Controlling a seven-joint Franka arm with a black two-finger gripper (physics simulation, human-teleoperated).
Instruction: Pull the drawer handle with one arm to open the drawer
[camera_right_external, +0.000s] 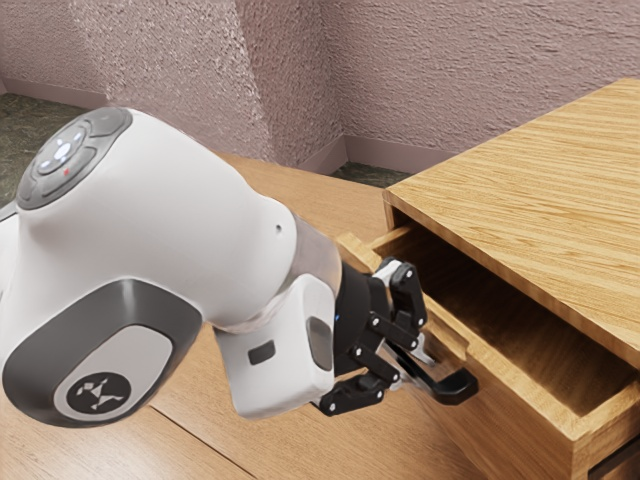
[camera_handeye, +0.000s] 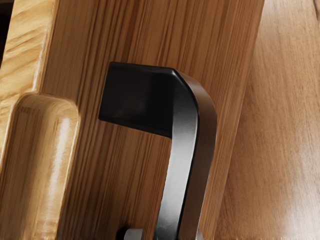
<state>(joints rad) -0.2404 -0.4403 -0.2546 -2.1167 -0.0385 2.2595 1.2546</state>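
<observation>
A wooden cabinet (camera_right_external: 540, 190) stands on the exterior view's right, and its top drawer (camera_right_external: 500, 400) is pulled well out, so the empty inside shows. A black bar handle (camera_right_external: 452, 384) sticks out from the drawer's front. My gripper (camera_right_external: 412, 362) is around the handle's middle, its black fingers shut on the bar from two sides. In the wrist view the handle (camera_handeye: 185, 150) runs from just under my hand up the drawer front (camera_handeye: 130, 60), bending into its mount.
The cabinet sits on a wooden table (camera_right_external: 300, 200) whose bare top stretches to the exterior view's left and front. My white arm (camera_right_external: 150, 260) takes up the left foreground. Pink textured walls (camera_right_external: 450, 70) stand behind.
</observation>
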